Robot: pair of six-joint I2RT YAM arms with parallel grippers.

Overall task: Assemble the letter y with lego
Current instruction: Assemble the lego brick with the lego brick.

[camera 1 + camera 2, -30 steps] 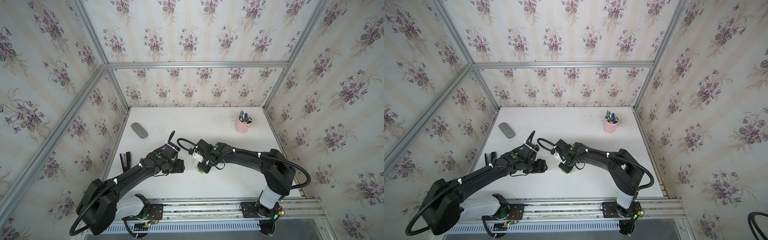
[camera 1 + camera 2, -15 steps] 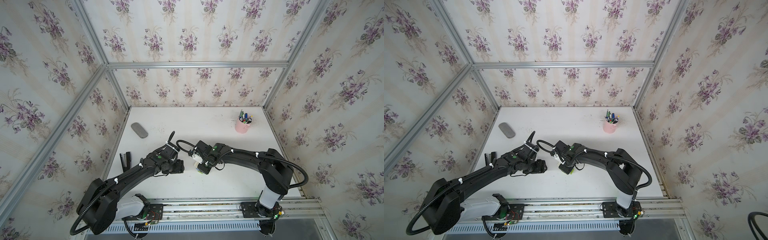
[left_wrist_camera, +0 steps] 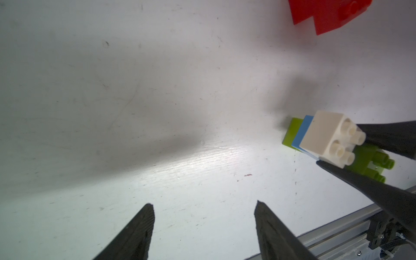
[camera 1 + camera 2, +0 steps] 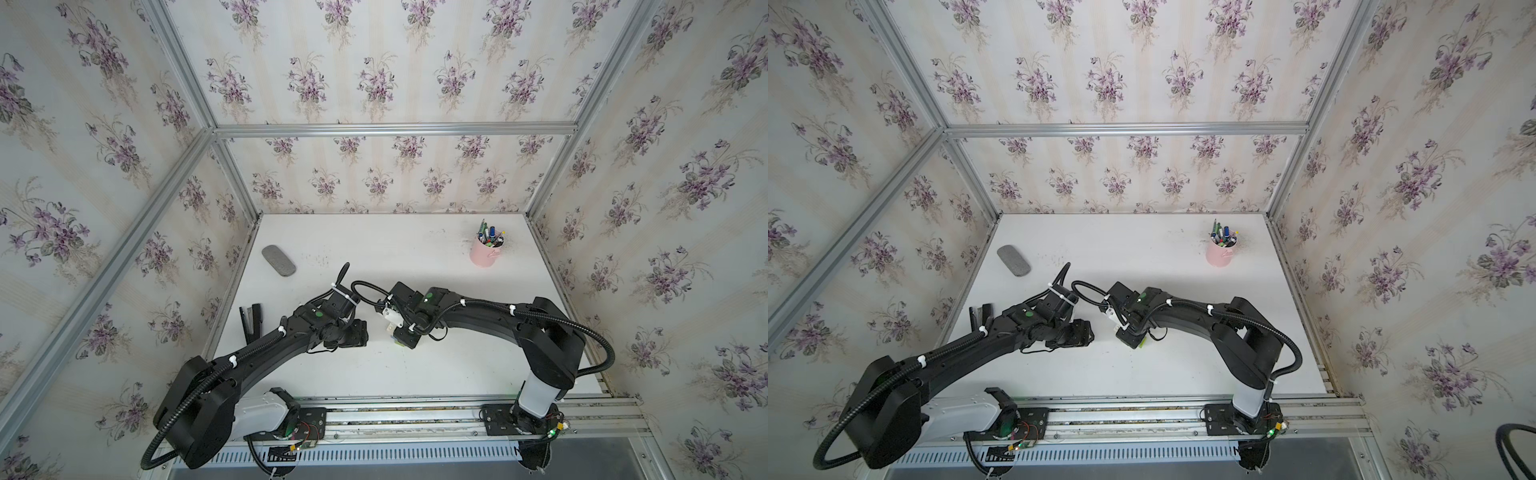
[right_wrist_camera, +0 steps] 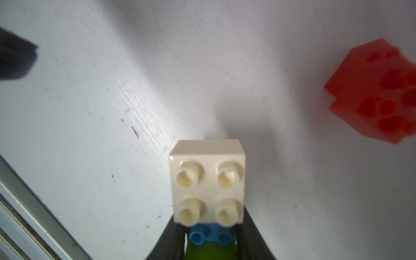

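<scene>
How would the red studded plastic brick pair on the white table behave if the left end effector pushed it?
Probably slides, not rolls: the red studded plastic brick pair is blocky with flat faces. It looks like rigid moulded plastic, so squeezing should not deform it. Its two bricks sit stepped, so an off-centre push may spin it.

Both top views: even, diffuse light; only faint shadows on the table (image 4: 415,374); wide-angle stretch toward the picture edges.
Left wrist view: bright glare streak on the tabletop just ahead of the left gripper (image 3: 203,203), with a broad, soft shadow band farther ahead. Fingertips sharp.
Right wrist view: cream-white brick (image 5: 208,182) at the right gripper (image 5: 209,236) slightly soft, its grey shadow falling ahead. Red bricks (image 5: 378,94) off to the side are blurred.
</scene>
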